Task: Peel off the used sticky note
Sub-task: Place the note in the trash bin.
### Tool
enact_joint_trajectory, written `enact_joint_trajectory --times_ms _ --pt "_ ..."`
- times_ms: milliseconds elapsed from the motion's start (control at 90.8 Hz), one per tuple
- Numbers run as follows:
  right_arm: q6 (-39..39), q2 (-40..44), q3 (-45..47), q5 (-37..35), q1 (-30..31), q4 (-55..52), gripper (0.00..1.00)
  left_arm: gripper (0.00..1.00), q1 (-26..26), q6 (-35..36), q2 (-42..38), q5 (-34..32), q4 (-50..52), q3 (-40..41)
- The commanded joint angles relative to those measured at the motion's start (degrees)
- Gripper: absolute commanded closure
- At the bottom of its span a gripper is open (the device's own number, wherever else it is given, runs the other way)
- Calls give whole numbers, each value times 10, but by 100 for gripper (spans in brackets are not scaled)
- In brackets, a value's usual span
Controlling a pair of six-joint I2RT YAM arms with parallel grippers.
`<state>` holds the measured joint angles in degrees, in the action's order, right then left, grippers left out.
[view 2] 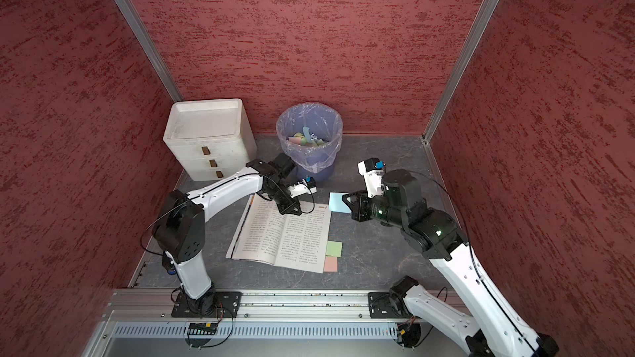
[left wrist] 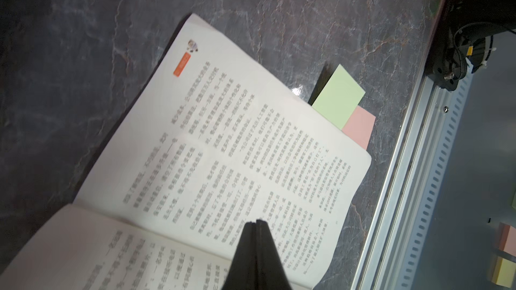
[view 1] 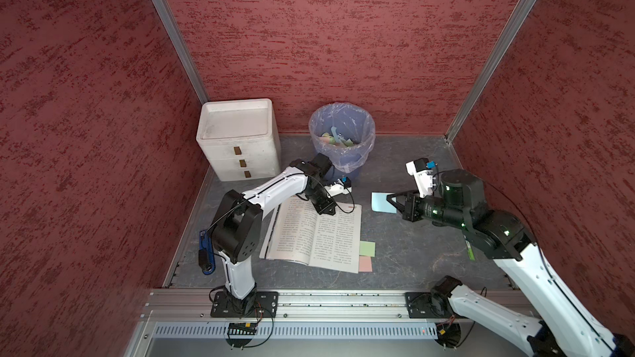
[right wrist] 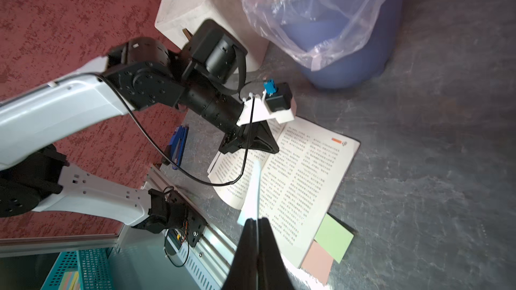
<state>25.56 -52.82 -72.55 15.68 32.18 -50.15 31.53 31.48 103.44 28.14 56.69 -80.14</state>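
Red textured walls on three sides; dark grey marbled tabletop point(view 1: 412, 252). White drawer unit point(view 1: 238, 139) in the far left corner. Blue bin point(view 1: 347, 166) with a clear liner at the far edge, about midway, coloured paper scraps inside.

Open book point(view 1: 316, 231) lies flat in the middle of the tabletop, a little toward the left edge.

Left fingers point(view 1: 326, 207) together, nothing between them, tips above the book near the far end of its gutter. The left wrist view shows them point(left wrist: 251, 246) meeting over printed text.

Right fingers point(view 1: 395, 201) clamped on a blue sticky note point(view 1: 379, 201). The note is clear of the book, over bare tabletop between the book's far right corner and the right edge. In the right wrist view it point(right wrist: 252, 188) sticks out edge-on from the closed tips point(right wrist: 248, 246). It looks lifted well clear of the tabletop.

Green note point(view 1: 367, 248) and pink note point(view 1: 365, 264) still poke out from the book's right page edge, near its front corner, touching each other.

Step in hand, by my reading: the blue note is peeled and disposal is pending. Next move calls for carrying it over the bin rim and parting the fingers. The adhesive strip may cling to a finger, so a shake or wipe could be needed. The green and pink notes may follow.
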Motion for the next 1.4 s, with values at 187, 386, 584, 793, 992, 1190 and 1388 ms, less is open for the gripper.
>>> enact_joint_trajectory --times_ms 187,386,584,793,992,1190,1388 --pt "-42 -186 -208 -30 -45 2 100 98 -106 20 -68 12 -9 99" --pt "-36 -371 -390 -65 -61 14 100 98 -144 27 -97 17 -22 143" --pt "-31 -549 -607 -69 -61 -31 100 98 -184 54 -104 -6 -29 176" --pt "-35 -652 -705 -102 -55 -34 100 98 -217 86 -105 -46 -49 223" --pt "-67 -685 -708 -147 -40 -7 100 99 -218 99 -109 -78 -80 266" --pt "-103 -708 -719 -167 -27 12 97 99 -202 96 -110 -90 -92 282" --pt "-163 -722 -743 -203 -2 23 61 99 -193 89 -108 -85 -86 283"
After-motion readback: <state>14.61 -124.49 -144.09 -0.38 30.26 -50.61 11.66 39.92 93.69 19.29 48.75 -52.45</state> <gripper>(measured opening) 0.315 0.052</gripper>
